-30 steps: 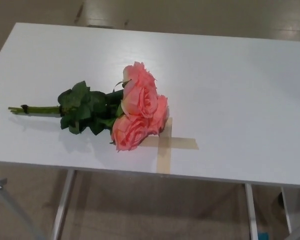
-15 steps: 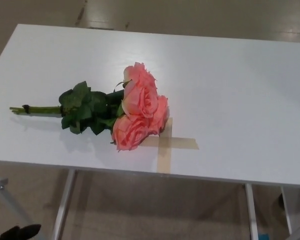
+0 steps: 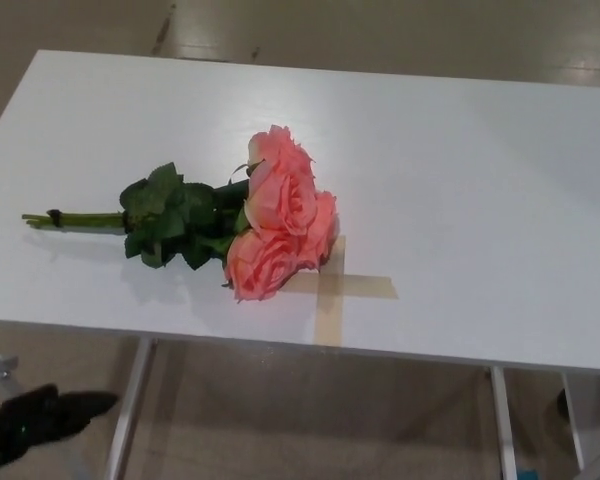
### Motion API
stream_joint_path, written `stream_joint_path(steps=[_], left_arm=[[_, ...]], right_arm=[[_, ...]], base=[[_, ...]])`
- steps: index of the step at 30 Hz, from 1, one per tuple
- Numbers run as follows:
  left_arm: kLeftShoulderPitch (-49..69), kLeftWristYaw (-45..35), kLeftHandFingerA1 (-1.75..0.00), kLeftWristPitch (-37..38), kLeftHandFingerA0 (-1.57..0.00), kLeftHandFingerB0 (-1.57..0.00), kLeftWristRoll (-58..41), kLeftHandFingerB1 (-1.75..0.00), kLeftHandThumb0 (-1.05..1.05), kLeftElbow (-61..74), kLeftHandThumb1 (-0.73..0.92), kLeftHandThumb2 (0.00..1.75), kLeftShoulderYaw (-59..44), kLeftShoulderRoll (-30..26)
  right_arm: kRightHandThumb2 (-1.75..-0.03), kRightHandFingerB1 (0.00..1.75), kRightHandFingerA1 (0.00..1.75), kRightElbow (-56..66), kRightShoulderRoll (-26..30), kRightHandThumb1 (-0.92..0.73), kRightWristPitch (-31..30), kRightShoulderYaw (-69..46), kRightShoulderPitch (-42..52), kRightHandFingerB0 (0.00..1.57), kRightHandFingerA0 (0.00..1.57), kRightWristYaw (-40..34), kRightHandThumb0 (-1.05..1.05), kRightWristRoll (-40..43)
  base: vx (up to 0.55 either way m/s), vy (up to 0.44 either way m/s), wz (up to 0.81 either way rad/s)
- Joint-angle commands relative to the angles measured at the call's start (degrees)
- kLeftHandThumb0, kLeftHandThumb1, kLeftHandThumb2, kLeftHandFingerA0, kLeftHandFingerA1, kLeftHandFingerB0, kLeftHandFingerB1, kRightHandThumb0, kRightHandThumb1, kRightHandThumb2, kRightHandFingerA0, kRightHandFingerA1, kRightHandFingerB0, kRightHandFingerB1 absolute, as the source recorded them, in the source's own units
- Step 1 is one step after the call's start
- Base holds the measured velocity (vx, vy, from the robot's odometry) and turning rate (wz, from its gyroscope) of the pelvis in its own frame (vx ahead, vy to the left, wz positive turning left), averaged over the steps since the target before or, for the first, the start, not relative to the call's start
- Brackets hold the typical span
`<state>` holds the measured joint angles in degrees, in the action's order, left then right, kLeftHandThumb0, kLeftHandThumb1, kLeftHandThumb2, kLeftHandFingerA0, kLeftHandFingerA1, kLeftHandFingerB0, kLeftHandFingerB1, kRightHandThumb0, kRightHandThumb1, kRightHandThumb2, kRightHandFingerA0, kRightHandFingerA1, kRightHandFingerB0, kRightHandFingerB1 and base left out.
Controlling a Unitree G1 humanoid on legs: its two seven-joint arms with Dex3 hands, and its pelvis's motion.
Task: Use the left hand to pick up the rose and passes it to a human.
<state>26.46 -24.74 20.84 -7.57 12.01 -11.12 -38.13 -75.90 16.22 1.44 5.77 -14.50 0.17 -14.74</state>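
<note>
At the lower left corner of the frame the left hand (image 3: 30,422) shows as a dark shape below the near edge of the table (image 3: 480,180), over the floor. Its fingers (image 3: 85,403) point right and look extended, lying close together, but the picture is too dark and blurred to tell for sure whether they are spread or pressed together; they hold nothing.

The step in hand looks like the reach. To do it well, the hand should likely rise above the table edge and come in over the bare stems (image 3: 75,218) at middle left, where the green stalks are tied with a dark band, and not over the leaves or blooms, which would crush.

The rose (image 3: 280,225), really a small bunch of 4 pink blooms, lies flat at the centre of the frame, stems pointing left, blooms resting on a cross of tan tape (image 3: 355,286). It sits up and to the right of the fingers, well apart from them. The right hand does not show.
</note>
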Motion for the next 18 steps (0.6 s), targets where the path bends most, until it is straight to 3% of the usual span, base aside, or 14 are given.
stream_joint_path(steps=[1,5,6,7,11,12,13,14,15,18], left_arm=[[0.2,-5.2,-0.35,-3.9,-0.32,-0.31,-19.4,-0.31,-0.48,26.5,0.43,0.53,-9.1,-6.5],[-1.8,-4.3,-0.35,-5.6,-0.32,-0.31,-19.7,-0.31,-0.48,27.8,0.43,0.53,-10.3,-6.4],[-6.1,-2.5,-0.52,-7.2,-0.12,-0.11,-18.8,-0.5,-0.25,27.2,0.23,0.83,-10.0,-6.6],[-15.0,0.9,-0.51,-9.9,-0.09,-0.08,-15.9,-0.49,-0.27,25.2,0.24,0.84,-8.8,-7.0],[-19.8,1.1,-0.51,-12.7,-0.09,-0.08,-13.7,-0.49,-0.27,24.3,0.24,0.84,-8.2,-6.0],[-25.5,2.0,-0.28,-13.9,-0.17,-0.21,-9.4,-0.29,-0.6,20.0,0.48,0.55,-5.5,-5.4],[-34.0,3.4,-0.28,-15.7,-0.17,-0.21,-3.1,-0.29,-0.6,13.5,0.48,0.55,-1.5,-4.6],[-34.3,3.3,-0.28,-15.8,-0.17,-0.21,-3.0,-0.29,-0.6,13.3,0.48,0.55,-1.5,-4.5],[-41.5,4.2,-0.48,-18.2,0.0,0.0,2.7,-0.46,-0.33,7.6,0.22,0.84,2.4,-4.3],[-48.7,4.4,-0.49,-20.5,0.0,0.0,8.2,-0.46,-0.34,1.7,0.2,0.83,6.6,-4.1]], right_arm=[[-0.6,0.39,0.43,-0.6,1.2,-0.67,-0.7,0.1,0.4,0.52,0.67,0.1,-0.3,-0.5],[-0.6,0.39,0.43,-0.7,1.2,-0.67,-0.8,0.1,0.4,0.52,0.67,0.1,-0.3,-0.5],[-0.59,0.38,0.43,-0.7,1.1,-0.66,-0.9,0.2,0.1,0.52,0.67,0.0,-0.3,-0.5],[-0.59,0.38,0.43,-0.6,1.0,-0.66,-1.1,0.2,-0.4,0.52,0.67,-0.2,-0.3,-0.5],[-0.59,0.38,0.43,-0.6,1.0,-0.66,-1.2,0.2,-0.4,0.52,0.67,-0.2,-0.3,-0.4],[-0.6,0.38,0.43,-0.6,1.2,-0.67,-1.2,0.1,-0.3,0.52,0.67,-0.1,-0.3,-0.4],[-0.6,0.38,0.43,-0.6,1.4,-0.67,-1.2,0.0,-0.2,0.52,0.67,0.0,-0.3,-0.3],[-0.6,0.38,0.43,-0.6,1.4,-0.67,-1.2,0.0,-0.2,0.52,0.67,0.0,-0.3,-0.3],[-0.6,0.38,0.43,-0.6,1.5,-0.67,-1.2,0.0,-0.4,0.52,0.67,0.2,-0.3,-0.3],[-0.59,0.38,0.43,-0.7,1.6,-0.67,-1.0,-0.3,-0.3,0.52,0.67,0.5,-0.3,0.0]], base=[[0.0,0.0,0.0],[0.0,0.0,0.0],[0.0,0.0,0.0],[0.0,0.0,0.0],[0.0,0.0,0.02],[0.0,0.0,0.0],[0.0,0.0,0.0],[0.0,0.0,0.0],[0.0,0.0,0.0],[0.0,0.0,0.0]])
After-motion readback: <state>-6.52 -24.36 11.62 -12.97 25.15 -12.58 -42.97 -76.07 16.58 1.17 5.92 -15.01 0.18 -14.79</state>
